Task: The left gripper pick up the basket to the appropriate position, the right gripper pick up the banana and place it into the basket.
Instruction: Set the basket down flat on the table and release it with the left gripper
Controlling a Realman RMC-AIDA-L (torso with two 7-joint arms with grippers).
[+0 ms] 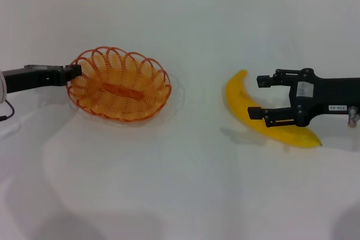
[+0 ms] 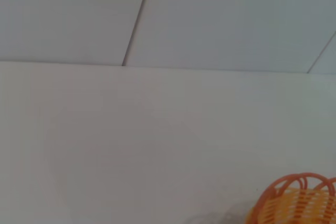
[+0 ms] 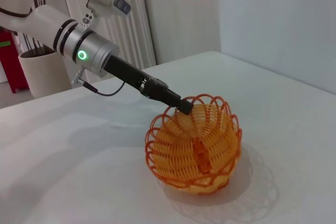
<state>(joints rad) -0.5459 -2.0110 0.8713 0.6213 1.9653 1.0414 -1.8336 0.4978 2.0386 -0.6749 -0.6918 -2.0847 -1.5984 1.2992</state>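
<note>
My left claw (image 1: 75, 72) pinches basket (image 1: 119, 84) rim; lift level. Right claw (image 1: 259, 97) open w/ banana (image 1: 246, 104) below fingers; close mid-body.

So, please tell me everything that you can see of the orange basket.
The basket is a shallow oval bowl of orange wire or wicker, with open loops all along its rim. It holds nothing. It sits on the white table, to the robot's left, tipped slightly in the right wrist view. The left pincer is at its rim on the robot's left side and seems to grip a loop. The banana lies apart from it.
</note>
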